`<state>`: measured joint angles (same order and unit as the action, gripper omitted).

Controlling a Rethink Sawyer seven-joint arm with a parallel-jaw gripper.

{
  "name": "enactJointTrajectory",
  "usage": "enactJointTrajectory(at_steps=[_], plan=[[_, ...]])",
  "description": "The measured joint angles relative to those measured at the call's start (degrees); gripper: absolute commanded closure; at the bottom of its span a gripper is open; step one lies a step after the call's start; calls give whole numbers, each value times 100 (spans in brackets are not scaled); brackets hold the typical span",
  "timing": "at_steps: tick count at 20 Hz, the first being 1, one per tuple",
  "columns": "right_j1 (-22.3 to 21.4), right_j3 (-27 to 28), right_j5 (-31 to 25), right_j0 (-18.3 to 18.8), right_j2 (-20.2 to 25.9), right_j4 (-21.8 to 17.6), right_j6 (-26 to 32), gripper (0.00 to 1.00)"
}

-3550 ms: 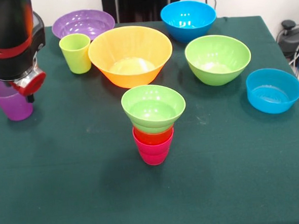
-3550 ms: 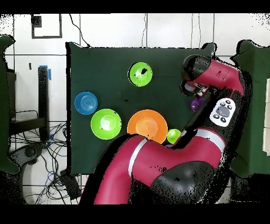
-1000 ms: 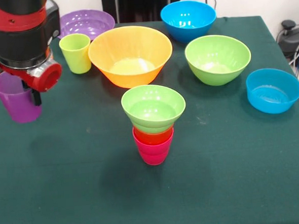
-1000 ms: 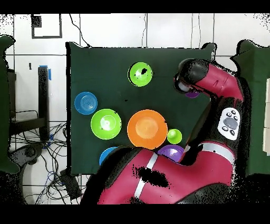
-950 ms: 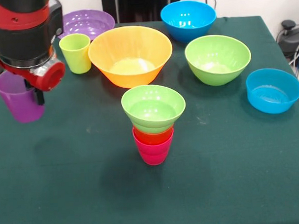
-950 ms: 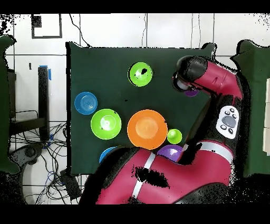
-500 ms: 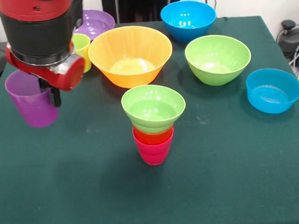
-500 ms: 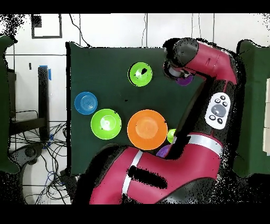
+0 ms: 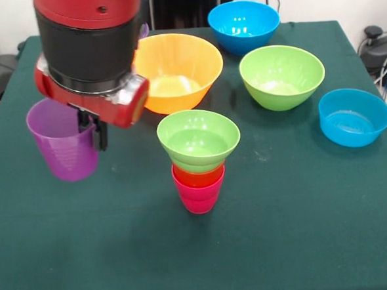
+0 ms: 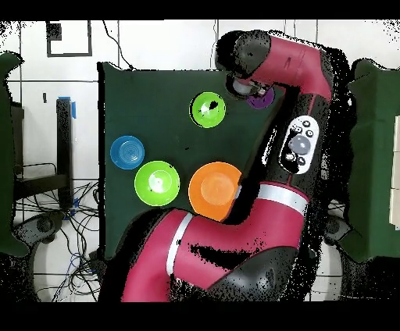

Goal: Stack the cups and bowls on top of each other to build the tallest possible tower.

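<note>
**Purple cup riding toward the tower**

Since the earlier frames, the purple cup (image 9: 63, 146) is travelling from the left edge toward the centre, lifted off the green table (image 9: 304, 230). The gripper (image 9: 90, 128) is clamping its rim, closed on it, below the red and black arm (image 9: 92, 46). At centre the tower (image 9: 198, 159) is standing: small lime green bowl (image 9: 198, 140) over orange cup (image 9: 199, 177) over red-pink cup (image 9: 198, 196). The orange-yellow bowl (image 9: 179, 70) is sitting behind it.

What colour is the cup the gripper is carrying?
Purple: a small tapered plastic cup, clearest in the front view.
</note>
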<state>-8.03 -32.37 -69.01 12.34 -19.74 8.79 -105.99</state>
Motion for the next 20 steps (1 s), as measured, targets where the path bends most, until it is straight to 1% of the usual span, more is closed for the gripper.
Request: enactJointTrajectory(at_steps=[4, 10, 20], plan=[[254, 504, -323, -80, -152, 86, -1, 100], [564, 1087, -800, -223, -397, 290, -61, 100], [571, 1309, -1200, -416, -766, 545, -154, 100]])
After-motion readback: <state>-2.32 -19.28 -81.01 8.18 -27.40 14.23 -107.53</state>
